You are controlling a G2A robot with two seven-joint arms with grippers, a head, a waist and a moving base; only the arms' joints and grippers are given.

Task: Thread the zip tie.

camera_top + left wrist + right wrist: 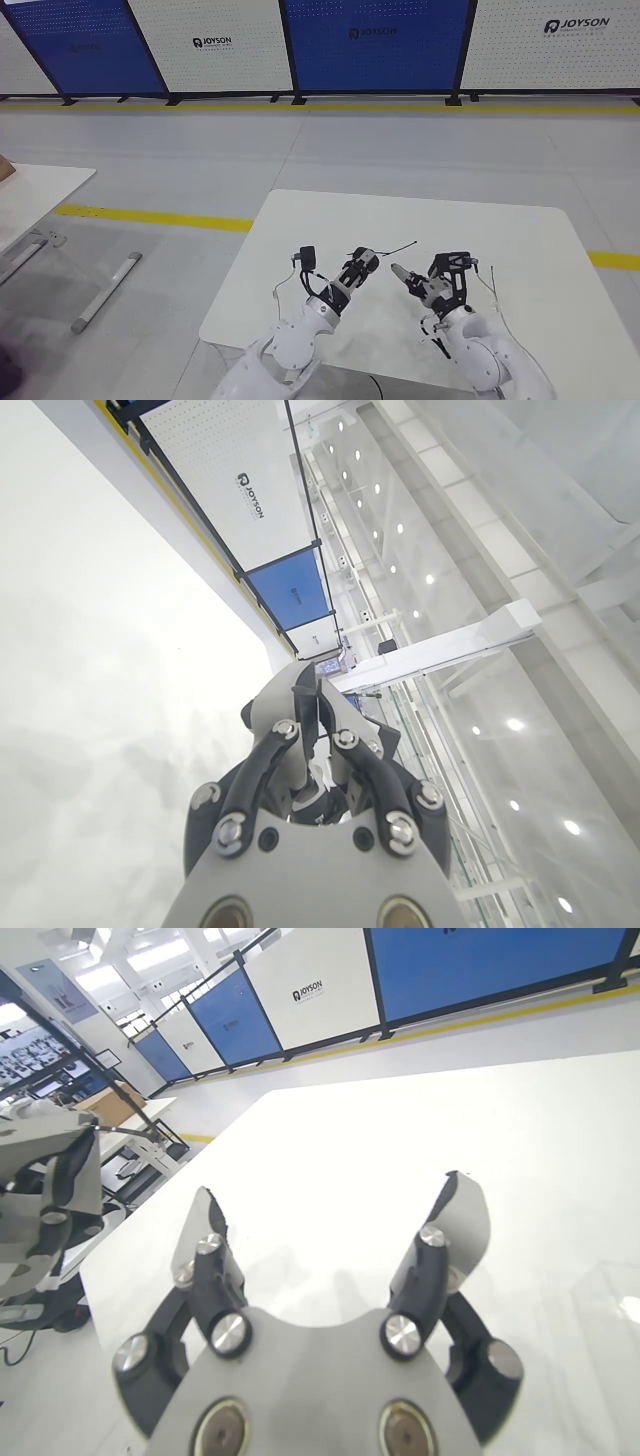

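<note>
Clamping zip tie [395,247] in left gripper [365,258] | right gripper [330,1185] near tie, jaws apart | you'd best grip free end squarely

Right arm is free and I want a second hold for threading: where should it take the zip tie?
Probably the free tail of the zip tie, which sticks out from the shut left gripper toward the right arm's side. Bring the open right gripper in from that side, jaws across the thin strip.
</note>
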